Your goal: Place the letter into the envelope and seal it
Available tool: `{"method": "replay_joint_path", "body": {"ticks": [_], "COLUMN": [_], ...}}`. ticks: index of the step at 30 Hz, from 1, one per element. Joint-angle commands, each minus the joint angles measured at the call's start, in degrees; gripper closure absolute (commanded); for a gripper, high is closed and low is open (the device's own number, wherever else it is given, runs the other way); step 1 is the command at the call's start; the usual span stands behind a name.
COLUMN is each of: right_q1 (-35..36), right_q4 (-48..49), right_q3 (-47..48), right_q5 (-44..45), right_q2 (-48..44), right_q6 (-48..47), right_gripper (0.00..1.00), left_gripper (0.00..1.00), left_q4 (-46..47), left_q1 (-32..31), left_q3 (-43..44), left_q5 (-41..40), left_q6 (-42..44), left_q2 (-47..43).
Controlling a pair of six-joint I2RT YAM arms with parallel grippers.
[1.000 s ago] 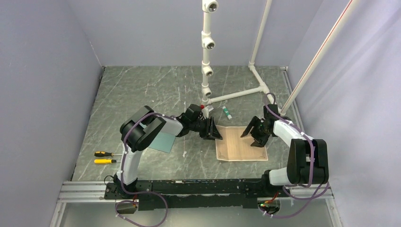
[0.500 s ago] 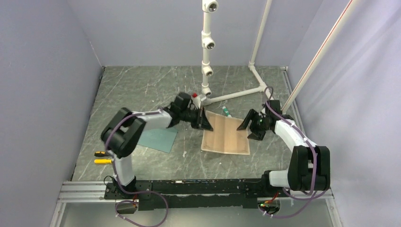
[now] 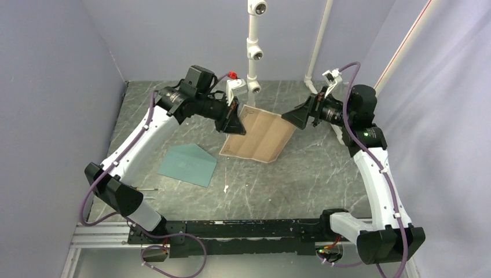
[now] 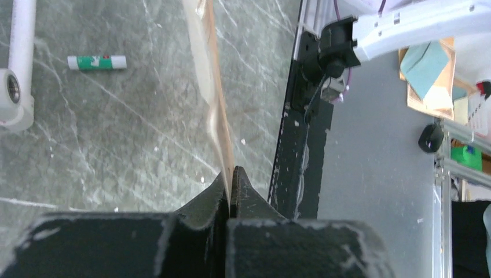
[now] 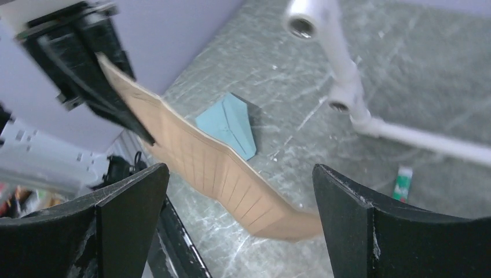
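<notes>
**Hold status**

- Left claw (image 3: 234,124): clenched on one edge of the letter (image 3: 260,136). In the left wrist view the jaws meet on the sheet with no gap.
- The letter hangs in the air clear of the worktop (image 3: 301,169) and bows along its length. A single-edge grip leaves the rest of the sheet unsupported, which accounts for the bow.
- Right claw (image 3: 293,116): released, jaws spread wide. It faces the free end of the letter. In the right wrist view the sheet passes between the fingers without touching either.
- Probable purpose: a wide opening lets the drooping edge enter before closing, so that the right claw can take over the sheet as the left lets go.

**Target**

- The envelope (image 3: 188,165) lies flat on the worktop, below and left of the letter and well apart from it. It is not held, so insertion may push it along.
- Flap state: open, lying flat.
</notes>
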Motion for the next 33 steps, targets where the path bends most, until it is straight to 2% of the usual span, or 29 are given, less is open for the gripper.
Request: {"method": "replay_joint_path", "body": {"ticks": [1,5,9,12,15,17,18,21,23,24,26,27,28,29,31,33], "right_q1": [2.15,6.13,11.38,12.73,14.16,14.66,14.91,15.48,15.5,15.51,15.52,15.52,15.52,15.52,15.52,15.51], "right_q4": [2.13,-10.45,-29.94,-36.33,-37.04,-36.79,-37.0,-35.33,-32.94,-31.24,-26.1,-23.04,-20.13,-17.48,-12.09,-8.13], "right_q3": [5.98,12.85,19.79,21.53,22.13,22.44,22.73,22.98,22.35,21.84,20.14,19.08,17.85,16.78,15.13,14.1], "right_q5": [-10.94,-13.05,-10.4,-7.17,-6.76,-6.8,-6.33,-3.76,-3.24,-2.97,-1.41,0.06,1.32,2.08,4.15,5.17], "right_q2": [1.32,4.57,9.95,12.99,14.18,14.66,15.08,15.24,14.22,13.49,11.65,10.53,9.25,8.24,6.64,5.47], "right_q6": [-8.81,-19.52,-36.04,-39.6,-39.76,-39.08,-39.01,-36.76,-35.28,-34.29,-31.62,-29.95,-28.67,-27.57,-25.21,-23.96], "right_gripper": [0.01,0.02,0.11,0.18,0.28,0.43,0.54,0.97,1.0,1.0,1.0,1.0,1.0,1.0,1.0,1.0], "left_gripper": [0.98,0.97,0.98,0.97,0.98,0.98,0.98,0.97,0.97,0.9,0.59,0.39,0.26,0.18,0.09,0.07], "left_q4": [-16.86,-17.17,-16.56,-16.36,-16.71,-17.38,-17.4,-16.45,-15.44,-15.24,-14.76,-14.31,-13.41,-12.38,-10.13,-7.11], "left_q1": [0.14,0.19,0.21,0.23,0.23,0.23,0.23,0.23,0.27,0.23,0.23,0.23,0.23,0.23,0.23,0.27], "left_q3": [6.52,7.75,6.79,6.0,6.28,7.0,7.27,7.18,7.24,7.63,8.66,9.1,9.36,9.56,9.92,9.92], "left_q5": [-0.52,-2.26,-3.96,-5.7,-6.9,-6.74,-6.64,-7.41,-8.95,-9.34,-9.73,-9.72,-9.6,-9.19,-7.31,-5.52], "left_q6": [12.29,14.3,16.29,17.28,17.71,17.96,17.94,17.01,15.22,14.82,14.09,13.6,13.08,12.55,11.73,10.74], "left_q2": [-0.74,-2.83,-5.08,-6.39,-6.55,-6.3,-6.22,-6.5,-6.71,-6.8,-7.14,-7.47,-8.02,-8.75,-10.68,-12.8]}}
